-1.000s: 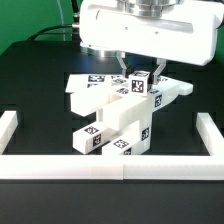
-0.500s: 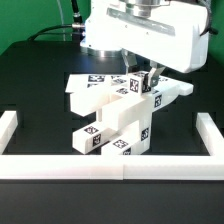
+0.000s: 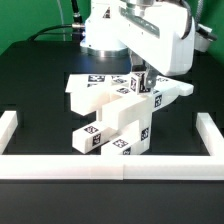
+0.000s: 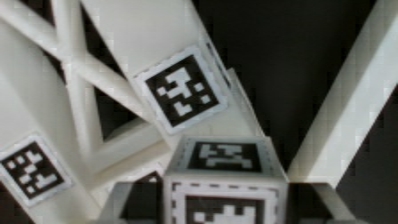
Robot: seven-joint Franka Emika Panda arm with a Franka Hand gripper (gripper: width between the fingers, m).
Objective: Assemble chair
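Pincer [image 3: 140, 76] grips small tagged block [image 4: 221, 172] at top of chair frame [image 3: 112, 118]. Step likely: fitting block. Next: pincer opens, releasing block.

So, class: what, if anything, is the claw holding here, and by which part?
The claw appears shut on the chair's small tagged block, gripping its two opposite sides near the top.

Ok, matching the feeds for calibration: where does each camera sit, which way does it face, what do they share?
Exterior view: off the arm, raised, looking down over the border wall at the chair parts; shows the arm and gripper.
Wrist view: on the wrist, looking along the gripper at the small block and leg frame; robot barely shows.
Shared: the small block.
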